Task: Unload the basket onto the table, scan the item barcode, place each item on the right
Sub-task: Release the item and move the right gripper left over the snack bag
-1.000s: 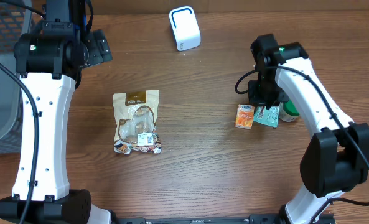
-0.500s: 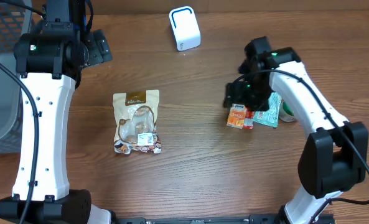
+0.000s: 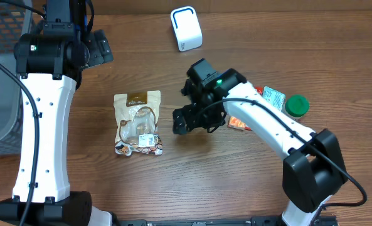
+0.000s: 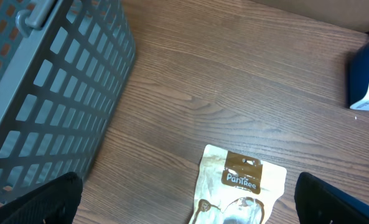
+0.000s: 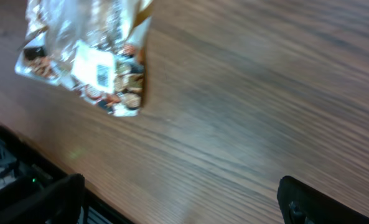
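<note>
Left gripper (image 4: 187, 199): fingers spread wide with nothing between them. It hangs over the far-left part of the wooden table (image 3: 236, 188), with the grey mesh basket (image 4: 60, 81) to one side and the top of the snack pouch (image 3: 137, 122) below.
Right gripper (image 5: 181, 202): fingers stand apart and hold nothing. It is over bare wood just right of the pouch's lower end.
Snack pouch: lies flat, left of centre, with its brown header toward the far edge. A white printed label sits near its lower end, but the right wrist view is too blurred to read it.
Barcode scanner (image 3: 186, 28): white with blue trim, standing near the table's far edge, well apart from the pouch and both grippers.
Orange carton (image 3: 238, 124): lies on the table, partly hidden under the right arm.
Teal packet (image 3: 272, 96): just right of the carton, partly covered by the arm.
Green-lidded jar (image 3: 297, 105): upright, just beside the packet.
</note>
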Robot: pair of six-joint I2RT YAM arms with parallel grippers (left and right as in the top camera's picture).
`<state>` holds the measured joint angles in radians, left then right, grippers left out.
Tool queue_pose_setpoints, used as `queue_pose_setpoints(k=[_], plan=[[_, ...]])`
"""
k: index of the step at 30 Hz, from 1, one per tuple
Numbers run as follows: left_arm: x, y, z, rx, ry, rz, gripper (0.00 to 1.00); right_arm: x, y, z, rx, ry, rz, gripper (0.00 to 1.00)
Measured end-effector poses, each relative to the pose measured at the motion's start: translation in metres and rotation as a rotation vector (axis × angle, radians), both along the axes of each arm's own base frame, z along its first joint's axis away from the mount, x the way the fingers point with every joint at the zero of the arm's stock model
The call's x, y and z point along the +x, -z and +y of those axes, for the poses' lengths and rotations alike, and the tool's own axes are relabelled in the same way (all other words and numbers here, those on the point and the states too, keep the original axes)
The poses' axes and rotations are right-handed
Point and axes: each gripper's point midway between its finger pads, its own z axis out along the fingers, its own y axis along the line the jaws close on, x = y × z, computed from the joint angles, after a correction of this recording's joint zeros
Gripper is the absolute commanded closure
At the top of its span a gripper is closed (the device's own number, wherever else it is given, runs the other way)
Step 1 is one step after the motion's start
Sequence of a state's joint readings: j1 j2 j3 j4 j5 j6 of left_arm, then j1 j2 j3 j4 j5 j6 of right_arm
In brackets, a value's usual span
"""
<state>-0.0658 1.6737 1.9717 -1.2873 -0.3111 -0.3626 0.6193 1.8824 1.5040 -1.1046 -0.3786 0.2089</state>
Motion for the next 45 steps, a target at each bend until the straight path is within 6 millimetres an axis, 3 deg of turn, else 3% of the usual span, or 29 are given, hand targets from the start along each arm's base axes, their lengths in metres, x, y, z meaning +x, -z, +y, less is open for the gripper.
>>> queue_pose_setpoints(k=[7, 45], plan=[[0.0, 0.0, 0.0, 0.0, 0.0, 0.0, 0.0, -0.0045, -0.0012, 0.0123, 0.018, -0.03, -0.018, 0.0], [0.0, 0.0, 0.0, 0.0, 0.0, 0.0, 0.0, -0.0041, -0.0014, 0.0128, 0.022, -0.031, -0.018, 0.0]])
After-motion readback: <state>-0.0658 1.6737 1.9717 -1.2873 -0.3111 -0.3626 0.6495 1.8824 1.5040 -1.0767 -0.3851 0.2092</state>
